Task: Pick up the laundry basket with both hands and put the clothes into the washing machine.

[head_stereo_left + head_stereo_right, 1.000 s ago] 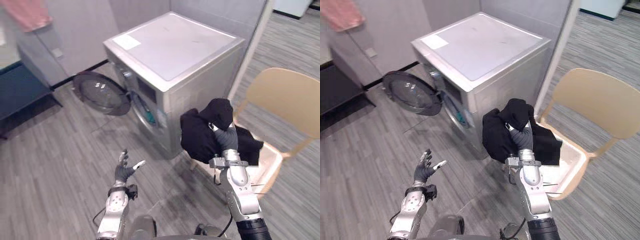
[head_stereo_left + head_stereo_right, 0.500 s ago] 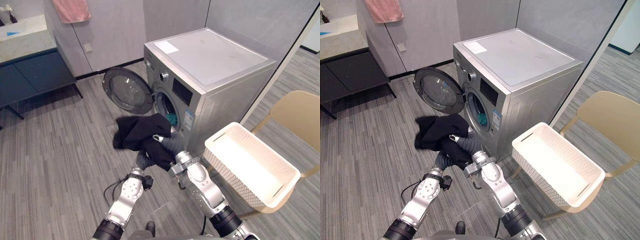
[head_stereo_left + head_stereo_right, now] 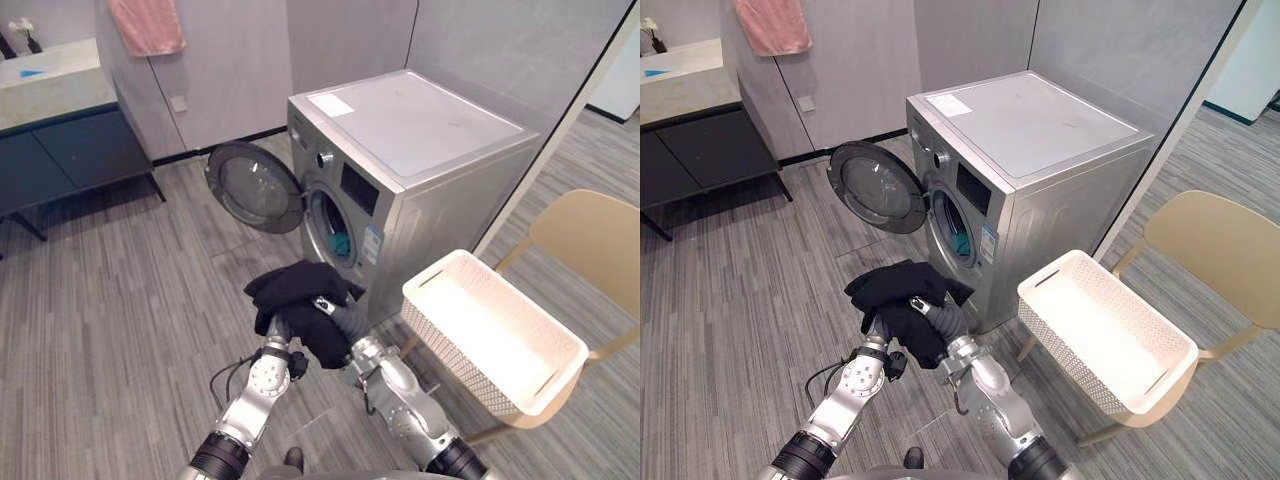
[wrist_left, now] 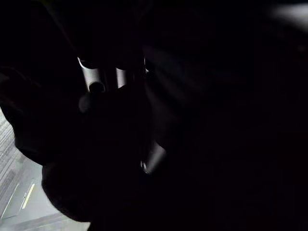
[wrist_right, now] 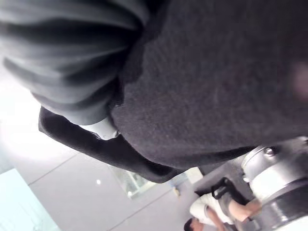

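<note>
A black garment [image 3: 300, 300] hangs bunched in front of the washing machine [image 3: 420, 140], just below its open drum mouth [image 3: 330, 225]. My right hand [image 3: 346, 318] is shut on the garment from the right. My left hand [image 3: 279, 332] reaches up into it from below. In the left wrist view its silver fingers [image 4: 90, 78] are curled inside the dark cloth. The white laundry basket [image 3: 560, 375] rests empty on a beige chair [image 3: 590, 235] to the right of the machine.
The round washer door [image 3: 255, 187] stands swung open to the left. A teal item [image 3: 340, 243] lies inside the drum. A dark blue cabinet [image 3: 60, 150] and a pink towel [image 3: 147, 25] are at the far left wall. Grey plank floor lies around my arms.
The right hand carried the black garment from the basket over to the front of the washer. The left hand rose into the cloth and curled shut. The camera turned left.
</note>
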`<state>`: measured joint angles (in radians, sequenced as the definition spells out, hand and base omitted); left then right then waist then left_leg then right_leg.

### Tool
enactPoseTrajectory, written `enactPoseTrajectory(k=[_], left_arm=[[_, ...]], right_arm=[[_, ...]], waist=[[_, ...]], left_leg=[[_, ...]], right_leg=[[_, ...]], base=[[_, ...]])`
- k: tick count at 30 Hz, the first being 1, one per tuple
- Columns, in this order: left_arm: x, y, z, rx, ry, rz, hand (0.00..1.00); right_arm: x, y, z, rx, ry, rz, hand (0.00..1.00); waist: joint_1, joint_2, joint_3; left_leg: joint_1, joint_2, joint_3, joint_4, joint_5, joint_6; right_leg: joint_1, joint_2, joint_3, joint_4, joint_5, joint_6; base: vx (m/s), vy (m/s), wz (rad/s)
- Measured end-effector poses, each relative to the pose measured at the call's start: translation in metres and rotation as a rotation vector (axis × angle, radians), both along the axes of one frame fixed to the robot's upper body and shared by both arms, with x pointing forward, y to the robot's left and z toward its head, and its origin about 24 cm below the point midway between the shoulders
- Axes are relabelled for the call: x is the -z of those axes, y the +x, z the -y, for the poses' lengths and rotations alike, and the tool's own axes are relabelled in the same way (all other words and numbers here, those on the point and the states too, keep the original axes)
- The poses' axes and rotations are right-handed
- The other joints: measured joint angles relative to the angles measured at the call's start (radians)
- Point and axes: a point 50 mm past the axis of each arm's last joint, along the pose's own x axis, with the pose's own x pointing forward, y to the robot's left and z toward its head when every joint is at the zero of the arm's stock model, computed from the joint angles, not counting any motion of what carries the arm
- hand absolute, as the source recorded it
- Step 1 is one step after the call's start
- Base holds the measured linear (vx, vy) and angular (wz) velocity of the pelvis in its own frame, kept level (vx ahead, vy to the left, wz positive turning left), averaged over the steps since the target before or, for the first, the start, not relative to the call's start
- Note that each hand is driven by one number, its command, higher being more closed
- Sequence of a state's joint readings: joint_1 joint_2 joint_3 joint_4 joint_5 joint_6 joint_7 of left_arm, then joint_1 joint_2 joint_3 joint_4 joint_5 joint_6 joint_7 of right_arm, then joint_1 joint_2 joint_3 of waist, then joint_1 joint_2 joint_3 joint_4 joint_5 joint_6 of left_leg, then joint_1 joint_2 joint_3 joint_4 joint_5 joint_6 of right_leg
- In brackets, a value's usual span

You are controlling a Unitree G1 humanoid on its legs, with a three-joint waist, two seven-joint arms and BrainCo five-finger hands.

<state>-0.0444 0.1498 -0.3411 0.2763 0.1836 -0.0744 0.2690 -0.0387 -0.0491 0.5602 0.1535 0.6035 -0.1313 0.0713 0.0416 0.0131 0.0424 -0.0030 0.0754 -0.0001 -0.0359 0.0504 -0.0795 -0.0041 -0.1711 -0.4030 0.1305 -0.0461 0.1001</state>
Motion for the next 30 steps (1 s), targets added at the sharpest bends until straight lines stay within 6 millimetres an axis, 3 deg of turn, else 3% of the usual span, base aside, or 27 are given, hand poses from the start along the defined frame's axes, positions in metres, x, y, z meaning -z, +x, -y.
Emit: enactPoseTrajectory(k=[5,12,18,22,27,30], left_arm=[[0.0,0.001,-0.003,-0.049,-0.054,-0.008,1.0],[0.004,-0.002,-0.02,-0.181,-0.147,-0.035,1.0],[0.016,-0.017,-0.058,-0.361,-0.153,-0.073,1.0],[0.023,-0.028,-0.079,-0.465,-0.148,-0.097,1.0],[0.035,-0.046,-0.097,-0.556,-0.151,-0.155,1.0],[0.045,-0.053,-0.106,-0.602,-0.149,-0.206,1.0]], right_arm=[[0.019,-0.004,0.02,0.09,-0.087,-0.051,0.0],[0.024,0.003,0.052,0.246,-0.268,-0.03,0.0],[0.005,0.013,0.095,0.46,-0.418,0.08,0.0],[0.003,0.011,0.122,0.564,-0.498,0.083,0.0],[0.021,0.001,0.143,0.601,-0.592,0.007,0.0],[0.045,-0.006,0.155,0.58,-0.679,-0.104,0.0]], waist=[[-0.002,-0.001,0.0],[-0.003,-0.003,-0.002],[-0.004,-0.004,-0.003],[-0.002,-0.005,-0.003],[-0.004,-0.005,-0.003],[-0.003,-0.005,-0.003]], left_leg=[[0.009,0.004,0.003,-0.002,0.0,0.0],[0.017,0.012,0.013,-0.01,-0.001,-0.001],[0.036,0.012,0.025,-0.018,-0.001,-0.006],[0.032,0.014,0.024,-0.018,-0.002,-0.009],[0.027,0.018,0.01,-0.019,-0.003,-0.012],[0.012,0.019,-0.006,-0.019,-0.001,-0.014]], right_leg=[[-0.003,-0.002,0.008,0.022,-0.014,0.0],[-0.025,-0.001,0.025,0.065,-0.04,-0.006],[-0.039,-0.004,0.053,0.117,-0.076,-0.006],[-0.058,-0.006,0.057,0.148,-0.099,-0.01],[-0.057,-0.003,0.044,0.147,-0.111,-0.01],[-0.056,-0.001,0.024,0.134,-0.108,-0.013]], base=[[0.0,0.0,0.0],[0.02,-0.028,-0.05],[0.05,-0.028,-0.05],[0.04,-0.045,0.0],[0.05,-0.047,0.08],[0.05,-0.035,0.15]])
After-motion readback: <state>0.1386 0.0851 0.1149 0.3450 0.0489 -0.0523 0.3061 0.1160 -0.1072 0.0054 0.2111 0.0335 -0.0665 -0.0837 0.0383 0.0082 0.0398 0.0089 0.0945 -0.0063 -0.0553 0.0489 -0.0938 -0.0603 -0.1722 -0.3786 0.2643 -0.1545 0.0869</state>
